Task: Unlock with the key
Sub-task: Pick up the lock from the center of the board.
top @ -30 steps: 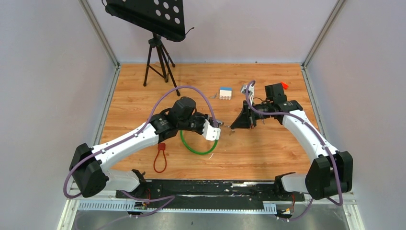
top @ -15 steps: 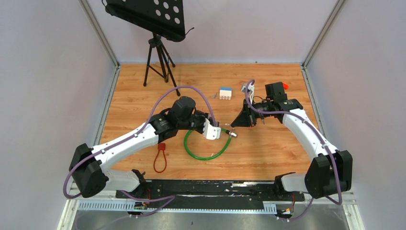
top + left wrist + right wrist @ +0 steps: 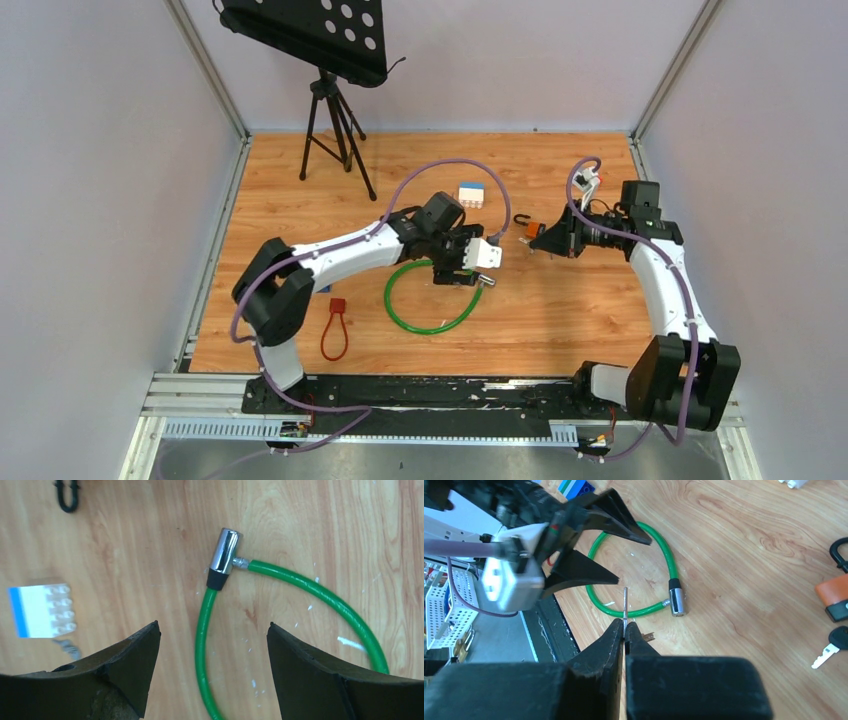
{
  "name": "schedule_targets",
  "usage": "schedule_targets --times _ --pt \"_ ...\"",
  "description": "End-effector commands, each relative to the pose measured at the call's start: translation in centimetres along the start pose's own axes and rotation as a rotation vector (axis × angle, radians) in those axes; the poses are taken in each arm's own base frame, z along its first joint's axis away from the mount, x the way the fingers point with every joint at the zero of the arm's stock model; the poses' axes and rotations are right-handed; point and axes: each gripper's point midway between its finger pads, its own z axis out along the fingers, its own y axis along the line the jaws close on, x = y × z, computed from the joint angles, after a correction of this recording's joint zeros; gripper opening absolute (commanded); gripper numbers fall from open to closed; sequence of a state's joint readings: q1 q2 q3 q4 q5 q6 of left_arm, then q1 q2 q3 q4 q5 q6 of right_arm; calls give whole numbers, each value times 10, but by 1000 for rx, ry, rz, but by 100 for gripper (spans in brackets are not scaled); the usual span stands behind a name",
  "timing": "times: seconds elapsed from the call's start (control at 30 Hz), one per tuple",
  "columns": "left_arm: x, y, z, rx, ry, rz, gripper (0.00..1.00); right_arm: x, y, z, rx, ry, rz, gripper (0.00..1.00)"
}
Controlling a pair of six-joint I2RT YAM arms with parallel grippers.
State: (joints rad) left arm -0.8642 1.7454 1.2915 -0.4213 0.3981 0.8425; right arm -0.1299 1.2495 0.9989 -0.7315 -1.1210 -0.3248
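Your left pincer (image 3: 212, 627) stands wide apart and empty, hanging over the green cable lock (image 3: 320, 594) with its chrome barrel (image 3: 226, 555) just ahead of the tips. That arm stretches out across the middle of the wooden surface (image 3: 560, 320). Your right pincer (image 3: 625, 625) is clamped together on the key (image 3: 625, 602), whose thin blade points toward the barrel but stays apart from it, with the forearm bent inward and aimed left.

Lab test cell: grey partitions (image 3: 100, 150), alu frame (image 3: 210, 70), tripod (image 3: 327, 95).
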Motion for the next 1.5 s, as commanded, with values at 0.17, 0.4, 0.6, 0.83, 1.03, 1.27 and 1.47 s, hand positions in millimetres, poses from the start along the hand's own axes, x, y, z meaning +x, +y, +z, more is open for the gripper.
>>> schedule_targets --times 0.17,0.4,0.6,0.83,1.03,1.27,1.47 --pt "3 3 50 46 70 -174 84 5 5 -24 -9 -58 -21 0" --pt "19 -4 69 222 145 9 84 8 1 -28 -6 -67 -13 0" --pt "38 -9 87 365 213 114 78 12 -1 -35 12 -66 -15 0" --pt "55 -35 107 480 236 109 48 13 -4 -40 9 -81 5 0" --pt "49 -36 100 424 205 93 5 13 -5 -40 4 -84 13 0" --pt "-2 17 43 135 -76 61 0 16 -8 -38 5 -82 31 0" --pt "-20 11 -5 49 -172 129 0 18 -6 -30 -23 -59 40 0"
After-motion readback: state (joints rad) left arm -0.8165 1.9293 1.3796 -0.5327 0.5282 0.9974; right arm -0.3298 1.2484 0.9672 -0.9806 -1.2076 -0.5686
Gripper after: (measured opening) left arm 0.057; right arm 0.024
